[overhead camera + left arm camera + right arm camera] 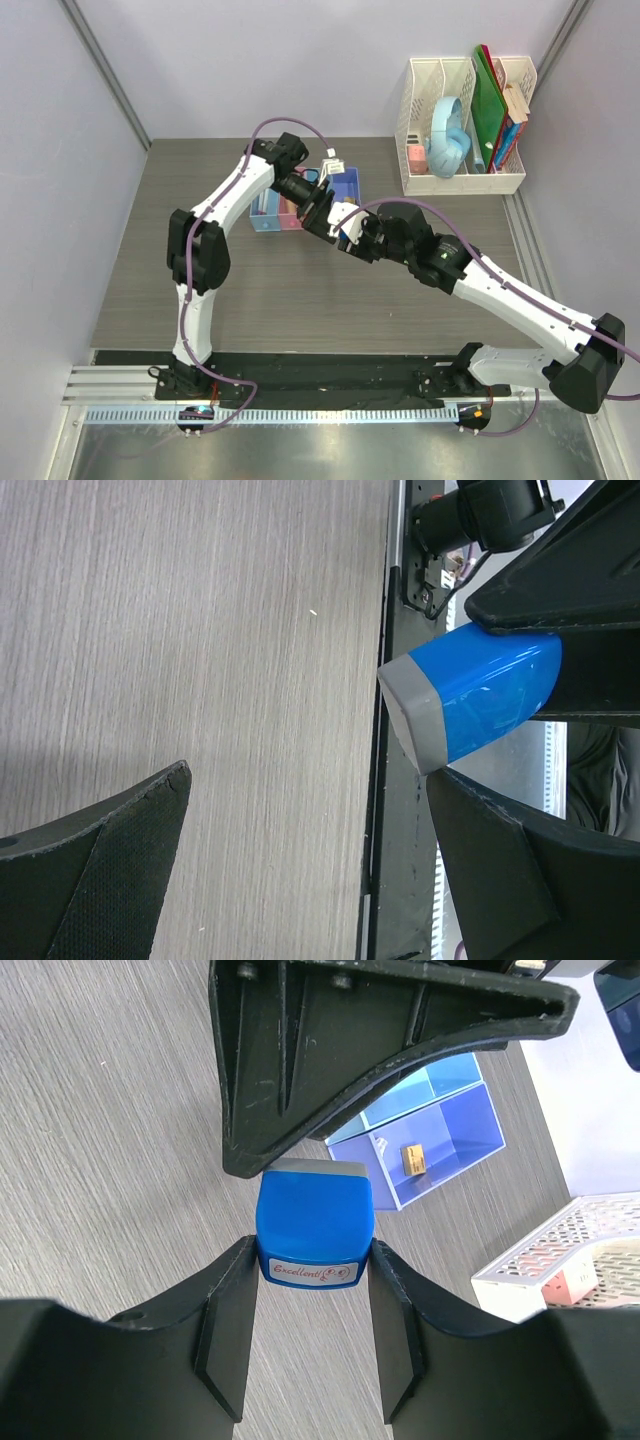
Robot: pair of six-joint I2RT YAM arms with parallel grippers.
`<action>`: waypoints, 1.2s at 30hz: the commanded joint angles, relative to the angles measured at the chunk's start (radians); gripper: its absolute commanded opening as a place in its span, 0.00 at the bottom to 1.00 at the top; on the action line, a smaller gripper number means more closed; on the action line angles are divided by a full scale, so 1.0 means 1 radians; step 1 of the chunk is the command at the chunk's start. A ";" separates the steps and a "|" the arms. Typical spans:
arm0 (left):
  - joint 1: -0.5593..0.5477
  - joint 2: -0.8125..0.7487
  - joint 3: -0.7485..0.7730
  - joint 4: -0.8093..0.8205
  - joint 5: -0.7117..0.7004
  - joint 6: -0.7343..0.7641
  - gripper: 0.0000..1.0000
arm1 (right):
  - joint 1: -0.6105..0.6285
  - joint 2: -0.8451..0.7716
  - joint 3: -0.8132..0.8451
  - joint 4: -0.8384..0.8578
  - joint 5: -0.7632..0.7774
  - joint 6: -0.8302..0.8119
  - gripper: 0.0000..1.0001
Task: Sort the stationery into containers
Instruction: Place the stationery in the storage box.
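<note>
My right gripper is shut on the blue wedge-shaped piece, which has a grey end and a white "Excellent" label, and holds it above the table. In the top view it sits just in front of the right end of the row of bins. My left gripper is open and empty, and the blue piece lies against the tip of one of its fingers. In the top view the left gripper meets the right one in front of the bins. The purple-blue bin holds a small beige block.
A tall white mesh file rack with green folders, books and pale blue headphones stands at the back right. A white part of my left wrist shows above the purple-blue bin. The black rail marks the table's near edge.
</note>
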 commanded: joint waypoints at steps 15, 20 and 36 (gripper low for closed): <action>0.235 -0.386 -0.271 0.139 -0.031 -0.050 1.00 | -0.005 0.198 0.106 0.105 0.039 -0.063 0.31; 0.263 -0.504 -0.472 0.197 -0.141 -0.034 1.00 | -0.033 0.338 0.227 0.119 0.048 -0.091 0.31; 0.298 -0.725 -0.756 0.331 -0.355 -0.120 1.00 | -0.151 0.700 0.574 0.116 0.010 -0.085 0.31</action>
